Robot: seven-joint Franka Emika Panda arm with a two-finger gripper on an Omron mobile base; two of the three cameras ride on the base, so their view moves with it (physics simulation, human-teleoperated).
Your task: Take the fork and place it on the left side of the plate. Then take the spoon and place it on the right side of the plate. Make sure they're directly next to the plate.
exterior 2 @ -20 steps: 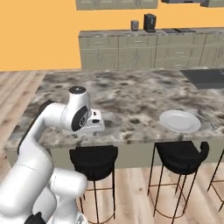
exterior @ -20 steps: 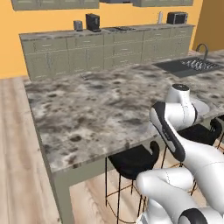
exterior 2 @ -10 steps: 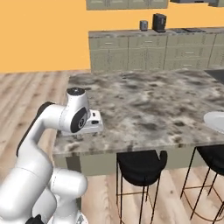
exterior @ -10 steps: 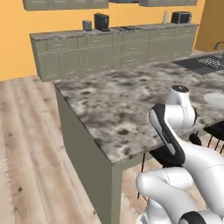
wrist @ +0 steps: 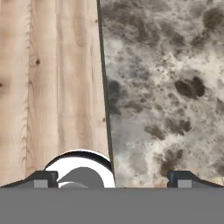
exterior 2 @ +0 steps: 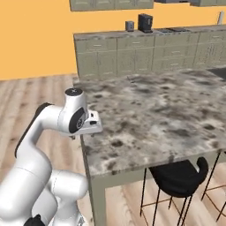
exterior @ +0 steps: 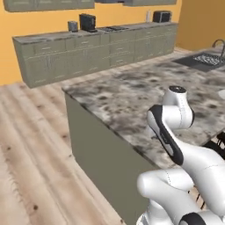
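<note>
- Hovering over the near corner of the tabletop (exterior: 132, 94), the fingers (wrist: 41, 178) stand spread wide, released, with nothing between them.
- Hand view: the two dark tips sit at 7 and 5 o'clock. The edge of the tabletop runs between them from 12 down to 6 o'clock. Wooden floor (wrist: 52, 78) fills the 9 o'clock side and mottled grey stone the 3 o'clock side.
- Plate (exterior: 222, 94): a pale sliver at the 3 o'clock edge of the left base view, lying on the tabletop past the arm's upper joint. It looks white and flat; the frame cuts off the rest, so rim and outline cannot be judged.
- Plate and fingers are well apart, the plate toward the far 3 o'clock end of the stone and the fingers at the corner nearest the open floor.
- Right base view: the white hand reaches to the corner of the tabletop at 9 o'clock and points downward.
- Tabletop surface: grey and cream marbling with dark blotches, on a grey-green island body.
- Black stool (exterior 2: 178, 178) stands under the near overhang at 5 o'clock in the right base view.
- Sink (exterior: 204, 59) with a tap is set into the stone at 2 o'clock in the left base view.
- Back wall: orange, with a run of grey-green cabinets (exterior: 88, 57) carrying a dark appliance (exterior: 87, 21) at 12 o'clock.
</note>
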